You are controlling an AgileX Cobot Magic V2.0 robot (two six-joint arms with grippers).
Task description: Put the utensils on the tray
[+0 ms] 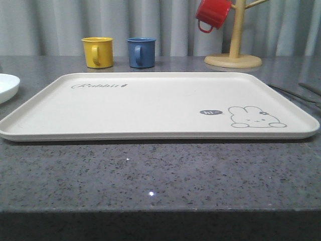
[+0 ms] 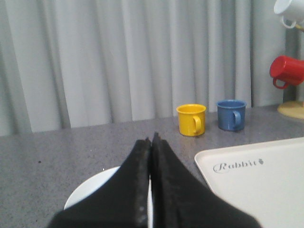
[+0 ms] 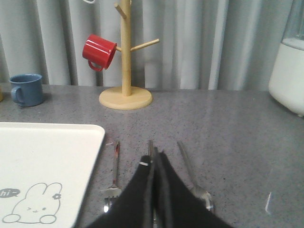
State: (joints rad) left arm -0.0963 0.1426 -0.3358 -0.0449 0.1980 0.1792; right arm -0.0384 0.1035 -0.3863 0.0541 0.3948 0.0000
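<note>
A large flat cream rectangular tray [image 1: 150, 108] with a grey rabbit drawing lies bare on the speckled grey counter [image 1: 150, 175]. Just beside its right edge lie three slim silver metal utensils [image 3: 115, 164]: a fork, a central piece partly hidden, and a spoon [image 3: 192, 180]. The left gripper [image 2: 151, 142] and right gripper [image 3: 153, 154] each have their two black fingers pressed together, holding nothing; four mugs appear, one yellow [image 1: 98, 51], one blue [image 1: 141, 51], one red [image 1: 212, 13], one white.

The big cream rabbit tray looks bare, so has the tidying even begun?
Nothing is done yet: the cream rectangular rabbit tray holds no cutlery. The shiny silver metal utensils lie on the grey counter beside it. The right pincer hovers shut above them, holding nothing. All remain to be moved.
</note>
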